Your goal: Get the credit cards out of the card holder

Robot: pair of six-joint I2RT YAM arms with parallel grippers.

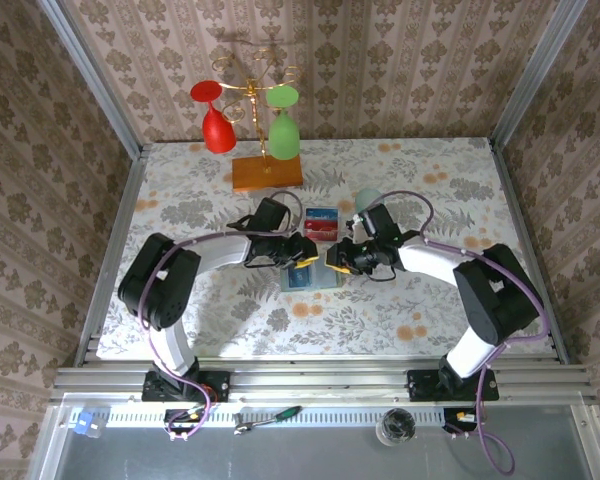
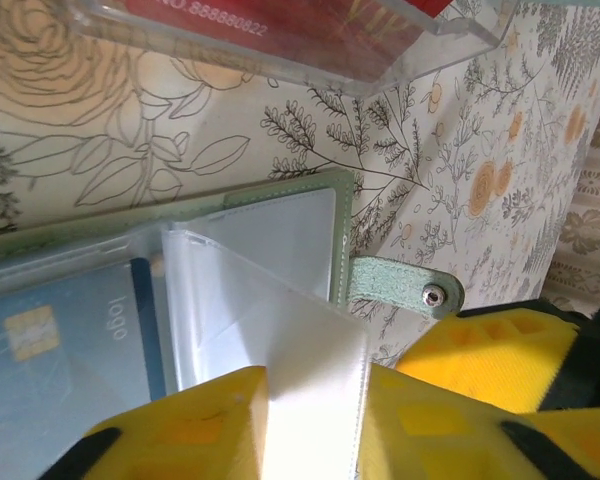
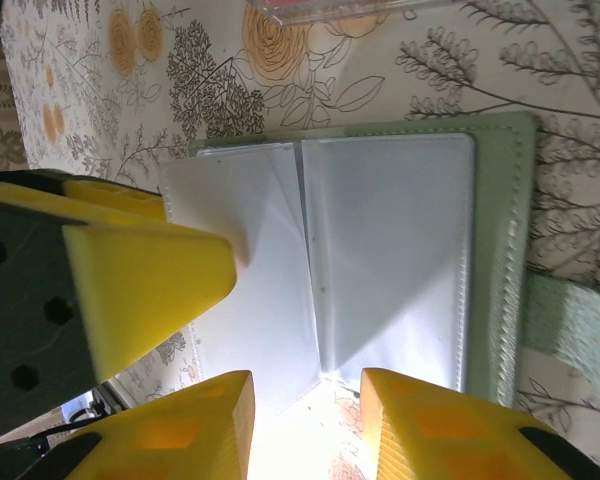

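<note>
The card holder lies open at the table's centre, green-edged with clear sleeves inside. A blue credit card sits in its left sleeve. One clear sleeve page stands up in the gap of my left gripper, whose yellow fingers are apart on either side of it. My right gripper hovers at the holder's near edge, fingers apart over a sleeve corner. Both grippers meet over the holder. The left gripper's finger rests by the left page.
A clear plastic box with red and blue cards stands just behind the holder, close to both grippers. An orange-brown wooden slab carries a gold rack with a red and a green glass. The holder's snap strap points right.
</note>
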